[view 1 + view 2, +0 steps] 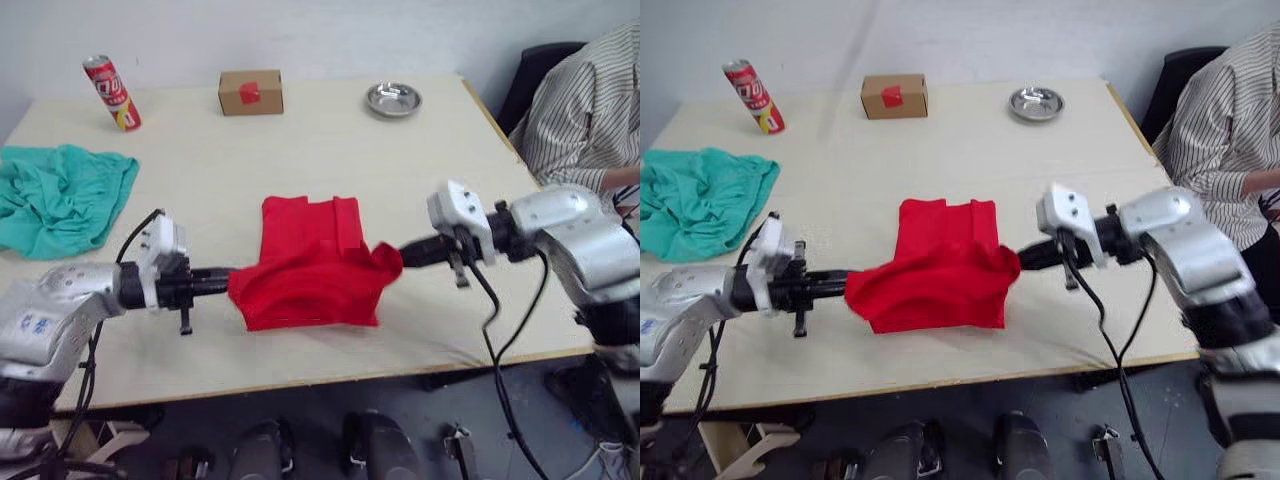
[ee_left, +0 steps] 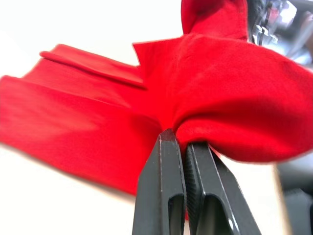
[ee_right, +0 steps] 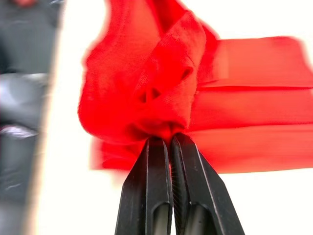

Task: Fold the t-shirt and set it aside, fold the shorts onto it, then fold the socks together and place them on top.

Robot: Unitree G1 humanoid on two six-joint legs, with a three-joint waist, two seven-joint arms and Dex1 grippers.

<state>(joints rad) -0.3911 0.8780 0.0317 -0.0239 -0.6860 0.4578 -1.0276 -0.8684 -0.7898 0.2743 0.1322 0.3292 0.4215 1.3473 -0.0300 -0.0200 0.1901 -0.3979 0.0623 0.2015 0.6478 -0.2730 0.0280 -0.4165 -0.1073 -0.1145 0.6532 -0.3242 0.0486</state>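
I have both grippers pinched shut on the shirt (image 1: 310, 265): my left gripper (image 1: 232, 282) clamps its left side, my right gripper (image 1: 398, 256) its right side, and the cloth is lifted and bunched between them while the far part lies flat. Further back on my left, the shorts (image 1: 60, 195) lie crumpled. At the far side stand a can (image 1: 111, 92), a box (image 1: 251, 92) and a bowl (image 1: 393, 99). A person (image 1: 580, 110) sits far right.
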